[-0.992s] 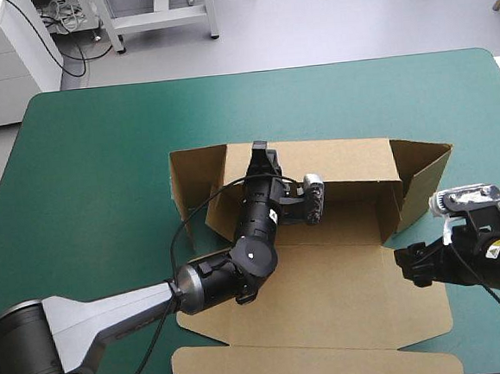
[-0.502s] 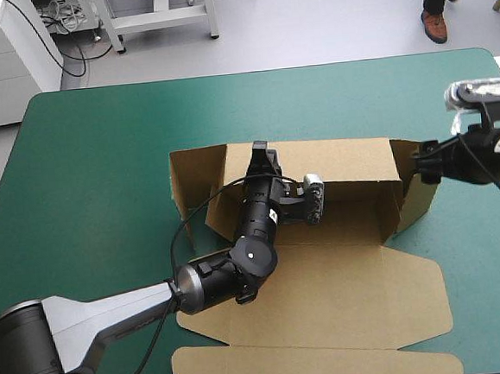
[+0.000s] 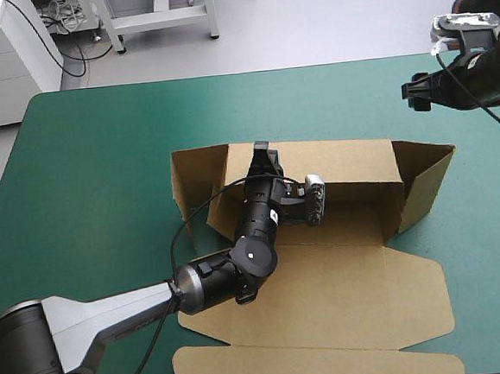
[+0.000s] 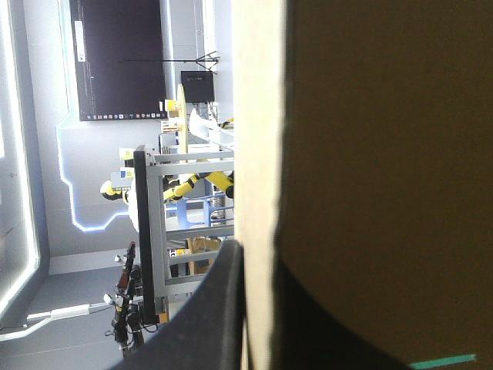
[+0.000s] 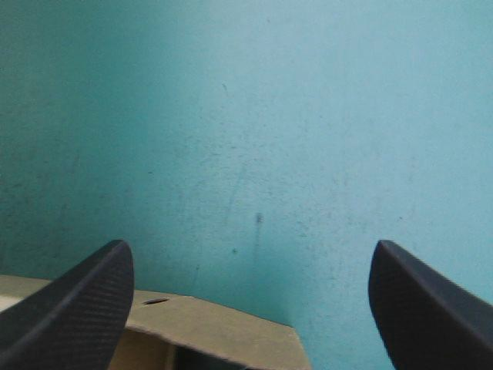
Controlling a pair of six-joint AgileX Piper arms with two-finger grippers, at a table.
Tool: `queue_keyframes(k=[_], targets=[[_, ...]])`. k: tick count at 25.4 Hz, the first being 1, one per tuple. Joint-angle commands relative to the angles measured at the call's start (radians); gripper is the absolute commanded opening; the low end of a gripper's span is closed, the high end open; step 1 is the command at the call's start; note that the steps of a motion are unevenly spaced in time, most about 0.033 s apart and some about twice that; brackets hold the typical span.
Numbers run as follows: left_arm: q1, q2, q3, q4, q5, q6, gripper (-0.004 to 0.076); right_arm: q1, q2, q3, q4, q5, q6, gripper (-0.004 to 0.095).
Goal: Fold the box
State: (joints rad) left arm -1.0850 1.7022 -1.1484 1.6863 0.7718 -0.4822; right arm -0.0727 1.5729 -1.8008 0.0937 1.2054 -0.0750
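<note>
so the brown box is sitting about mid bench on the teal-green cover, half built: long back wall up, the 2 short end walls up, lid lying flat toward the near edge. left end effector reaches in over the box floor and is clamped on the top edge of the back wall, toward its left end. in its wrist view the board edge runs right between the 2 black fingers, all but closed on it. right end effector is off the box, it hangs over the far right corner of the bench, well apart from it, past the right end wall. its fingers stand wide apart, cover ahead and a bit of box edge under them.
</note>
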Motion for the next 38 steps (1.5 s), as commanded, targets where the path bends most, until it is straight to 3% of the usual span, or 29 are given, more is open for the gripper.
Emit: queue_keyframes(k=[1, 7, 19, 32, 38], targets=[[-0.013, -0.038, -0.017, 0.022, -0.036, -0.007, -0.0008, -0.058, 0.023, -0.005, 0.037, -0.036, -0.031, 0.0766], [-0.013, -0.038, -0.017, 0.022, -0.032, -0.007, -0.0008, -0.072, 0.072, 0.131, 0.090, -0.036, -0.102, 0.0767], [-0.013, -0.038, -0.017, 0.000, -0.032, -0.021, -0.0008, -0.074, -0.047, 0.349, 0.095, -0.052, -0.158, 0.0763], [-0.013, -0.038, -0.017, 0.000, -0.032, -0.027, -0.0008, -0.074, -0.328, 0.758, 0.277, -0.326, -0.327, 0.0761], [-0.013, -0.038, -0.017, -0.007, -0.032, -0.027, -0.0008, -0.074, -0.437, 0.849, 0.281, -0.403, -0.389, 0.0758]])
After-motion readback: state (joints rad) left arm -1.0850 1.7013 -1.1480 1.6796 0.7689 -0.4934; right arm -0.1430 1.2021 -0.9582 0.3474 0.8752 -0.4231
